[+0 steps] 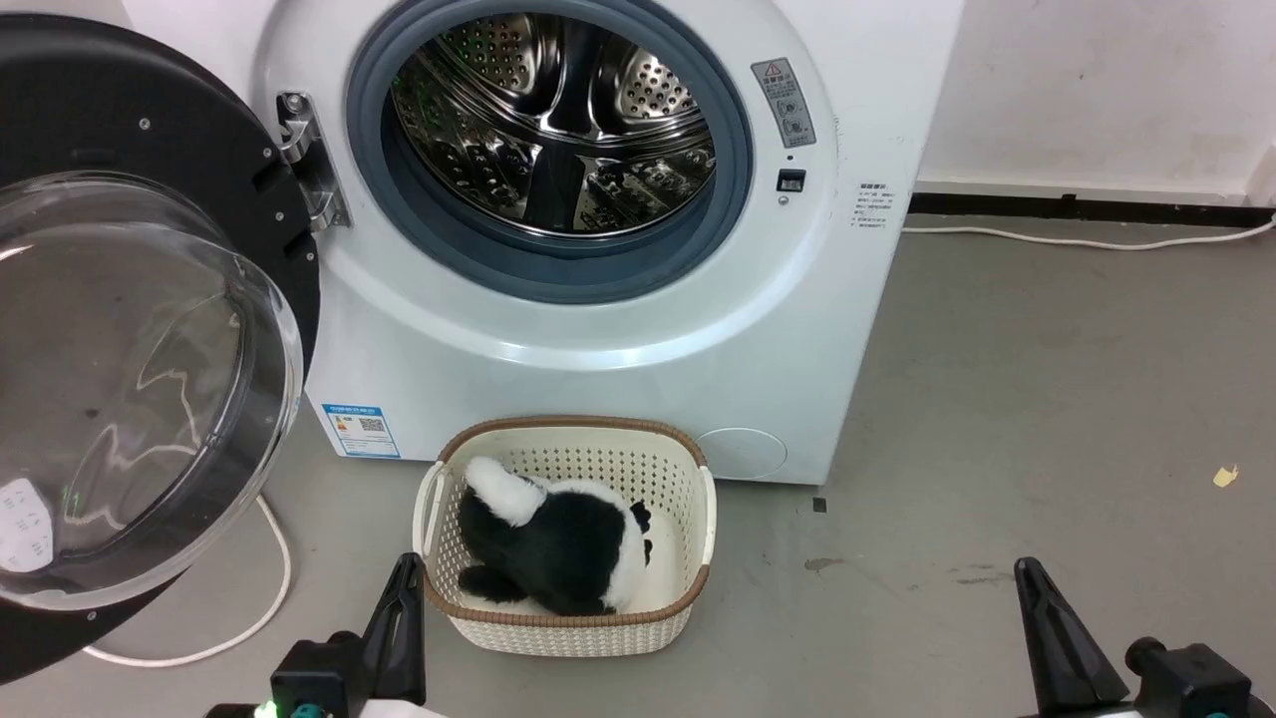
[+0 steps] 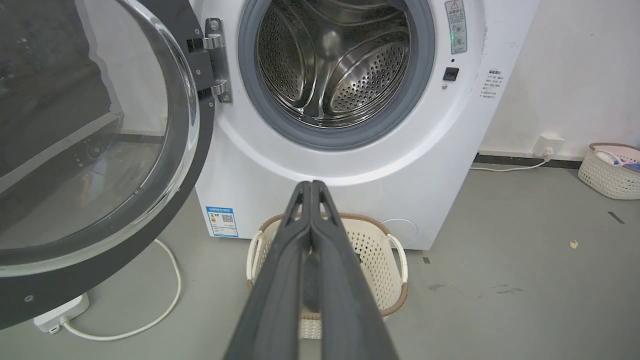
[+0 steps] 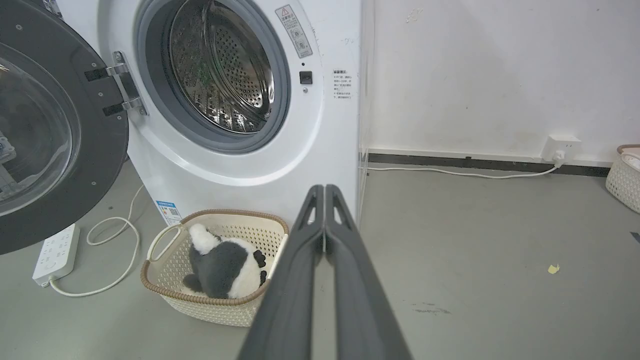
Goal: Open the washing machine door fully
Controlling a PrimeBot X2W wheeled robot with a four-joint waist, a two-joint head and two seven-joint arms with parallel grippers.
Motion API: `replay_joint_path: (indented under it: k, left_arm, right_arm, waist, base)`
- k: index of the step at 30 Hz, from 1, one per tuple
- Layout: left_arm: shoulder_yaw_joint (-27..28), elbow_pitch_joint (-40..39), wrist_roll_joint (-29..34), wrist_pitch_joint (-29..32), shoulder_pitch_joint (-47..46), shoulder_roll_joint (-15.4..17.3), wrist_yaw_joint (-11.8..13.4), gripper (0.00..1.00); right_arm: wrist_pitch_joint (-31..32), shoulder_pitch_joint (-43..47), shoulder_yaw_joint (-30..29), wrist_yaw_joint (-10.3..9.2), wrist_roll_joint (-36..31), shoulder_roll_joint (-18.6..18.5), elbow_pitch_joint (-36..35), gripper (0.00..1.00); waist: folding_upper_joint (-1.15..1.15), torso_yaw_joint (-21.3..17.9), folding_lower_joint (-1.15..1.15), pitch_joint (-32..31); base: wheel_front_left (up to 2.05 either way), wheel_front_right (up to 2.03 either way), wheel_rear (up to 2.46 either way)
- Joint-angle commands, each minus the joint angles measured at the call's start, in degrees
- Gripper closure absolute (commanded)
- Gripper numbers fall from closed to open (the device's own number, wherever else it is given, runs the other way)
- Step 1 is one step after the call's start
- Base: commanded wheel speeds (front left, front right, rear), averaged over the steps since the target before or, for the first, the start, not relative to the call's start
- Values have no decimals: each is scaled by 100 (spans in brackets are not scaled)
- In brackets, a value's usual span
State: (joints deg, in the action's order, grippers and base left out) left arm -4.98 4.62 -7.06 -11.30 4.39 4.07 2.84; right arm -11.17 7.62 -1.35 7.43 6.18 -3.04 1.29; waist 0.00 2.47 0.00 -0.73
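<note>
Finds the washing machine door [image 1: 120, 349] swung wide at head view's left, hinged beside the washing machine [image 1: 598, 349]. Shows left pincer [image 2: 311, 186] and right pincer [image 3: 325, 189] clenched tip to tip. Adds, in wrist views, power strip [image 3: 55, 252] at lower left.

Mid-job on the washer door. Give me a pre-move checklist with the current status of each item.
1. washing machine door swung off the drum opening: ok.
2. Door at the end of its hinge travel: cannot tell.
3. left gripper shut and empty: ok.
4. right gripper shut and empty: ok.
5. Floor in front of the washing machine free: not ok, a basket with a plush toy stands there.
6. Floor below the door free: not ok, a white cable loops there.
</note>
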Motion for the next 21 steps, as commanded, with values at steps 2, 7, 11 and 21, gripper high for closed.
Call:
replay_joint_path:
  k: [2,7,11,21]
  left_arm:
    - [18,-42,58,45,-95,-27,-36,100]
    - [44,-64,93,103,-114,-32,-49,100]
    - [65,-83,121,150,-129,-36,-60,100]
    - [116,-128,191,267,-166,-46,-86,100]
  right_arm:
    - [27,-145,10,1,-51,4,-26,100]
    - [85,-178,16,2,-81,5,-32,100]
    - [132,-205,22,2,-106,5,-36,100]
    - [250,-271,35,2,-167,7,-47,100]
  waist:
    - [0,-4,0,1]
    - [0,-17,0,5]
    - [0,-28,0,8]
    - [0,-54,0,16]
  base:
    - [0,0,0]
    - [0,0,0]
    - [0,0,0]
    - [0,0,0]
